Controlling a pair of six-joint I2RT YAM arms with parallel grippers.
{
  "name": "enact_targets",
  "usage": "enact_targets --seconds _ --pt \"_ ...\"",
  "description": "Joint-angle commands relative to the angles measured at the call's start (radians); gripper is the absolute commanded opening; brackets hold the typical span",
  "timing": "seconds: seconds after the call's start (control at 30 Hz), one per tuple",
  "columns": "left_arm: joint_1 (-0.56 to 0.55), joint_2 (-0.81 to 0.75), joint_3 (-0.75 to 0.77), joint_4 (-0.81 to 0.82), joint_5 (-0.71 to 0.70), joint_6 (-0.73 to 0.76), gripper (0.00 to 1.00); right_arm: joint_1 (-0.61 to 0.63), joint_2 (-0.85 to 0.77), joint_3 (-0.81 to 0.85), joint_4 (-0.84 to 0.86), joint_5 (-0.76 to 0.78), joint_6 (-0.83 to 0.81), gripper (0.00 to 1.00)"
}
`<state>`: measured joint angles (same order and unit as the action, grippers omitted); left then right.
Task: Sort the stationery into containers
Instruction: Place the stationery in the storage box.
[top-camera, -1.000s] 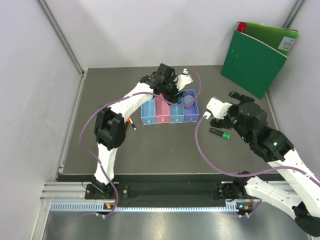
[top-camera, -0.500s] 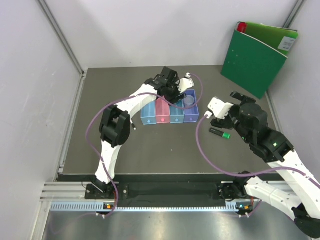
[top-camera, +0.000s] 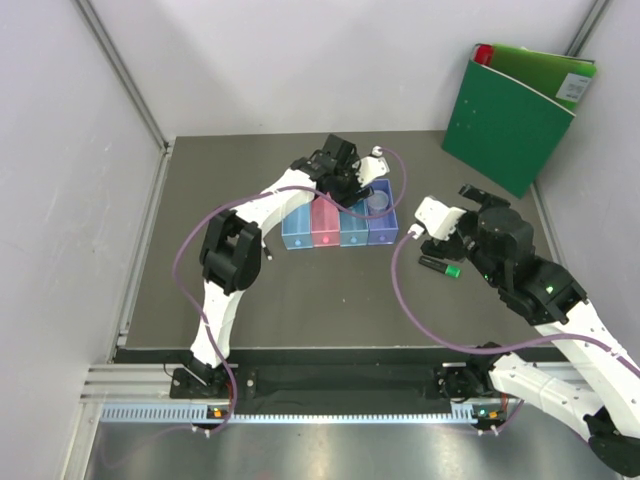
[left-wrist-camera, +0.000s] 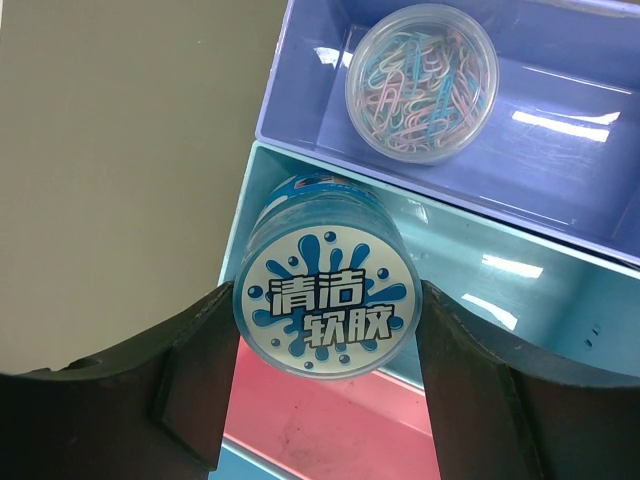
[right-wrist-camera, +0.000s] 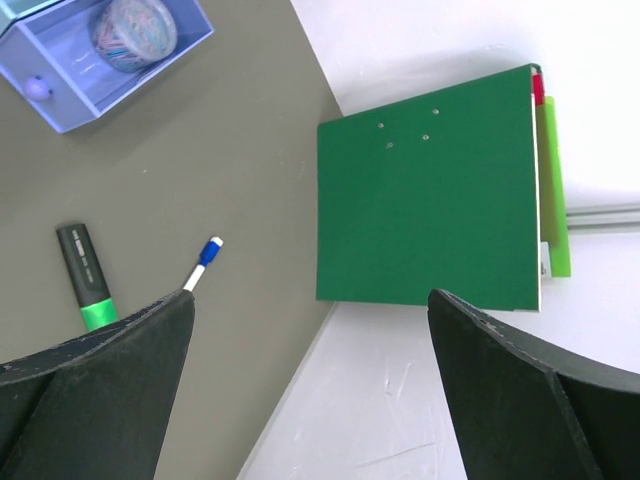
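From above we see the left gripper (top-camera: 348, 190) over the row of bins (top-camera: 300, 228) and the right gripper (top-camera: 448, 208) near a green-capped marker (top-camera: 440, 266). At the left wrist we find it clamping a round blue tub (left-wrist-camera: 325, 300) just above the light blue bin (left-wrist-camera: 520, 300), beside the purple bin (left-wrist-camera: 570, 170). At the right wrist the jaws gape wide and empty above the table, where the green-capped marker and a blue-capped pen (right-wrist-camera: 202, 263) lie

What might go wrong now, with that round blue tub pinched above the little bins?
The round blue plastic tub hangs over one end of the light blue plastic bin and looks nearly as wide, so it may catch the rim and tip out when the left jaws open. The purple bin with a clear tub of paper clips sits right beside, so a small drift might drop it there instead.
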<state>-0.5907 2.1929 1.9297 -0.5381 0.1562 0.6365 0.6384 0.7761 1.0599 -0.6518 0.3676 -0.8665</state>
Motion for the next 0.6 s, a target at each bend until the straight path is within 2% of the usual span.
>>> enact_targets --seconds 0.0,0.57 --pt "0.000 0.004 0.035 0.096 -0.030 0.019 0.57 -0.008 -0.001 0.023 -0.017 -0.025 0.023 1.00" --pt "0.000 -0.016 -0.011 0.145 -0.041 0.017 0.82 -0.008 0.009 0.034 -0.043 -0.048 0.034 1.00"
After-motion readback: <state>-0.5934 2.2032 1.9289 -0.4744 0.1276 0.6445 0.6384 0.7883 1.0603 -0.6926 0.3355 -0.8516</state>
